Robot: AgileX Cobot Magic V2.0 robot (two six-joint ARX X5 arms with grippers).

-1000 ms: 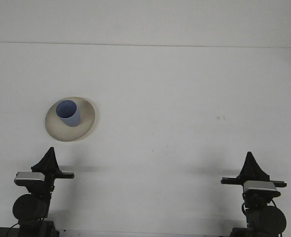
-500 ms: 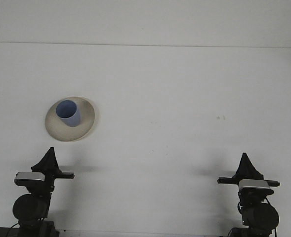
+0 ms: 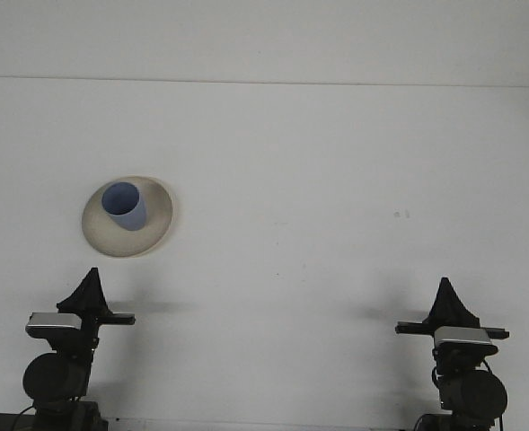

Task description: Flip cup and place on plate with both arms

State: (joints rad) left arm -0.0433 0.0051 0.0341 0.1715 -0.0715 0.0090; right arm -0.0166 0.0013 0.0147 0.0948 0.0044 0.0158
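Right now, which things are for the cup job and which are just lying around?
For the job: light blue plastic cup, open end up, on the round cream plate; left hand; right hand.
Lying about: only the white table.

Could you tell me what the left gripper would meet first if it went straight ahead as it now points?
Probably the plate holding the blue cup; the left gripper points roughly there, though height is unclear.

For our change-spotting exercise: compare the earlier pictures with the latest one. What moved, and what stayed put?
The right gripper shifted slightly left and a little up in the view, then held. The left gripper, the blue cup and the plate it stands on did not move. Nothing was grasped or released.
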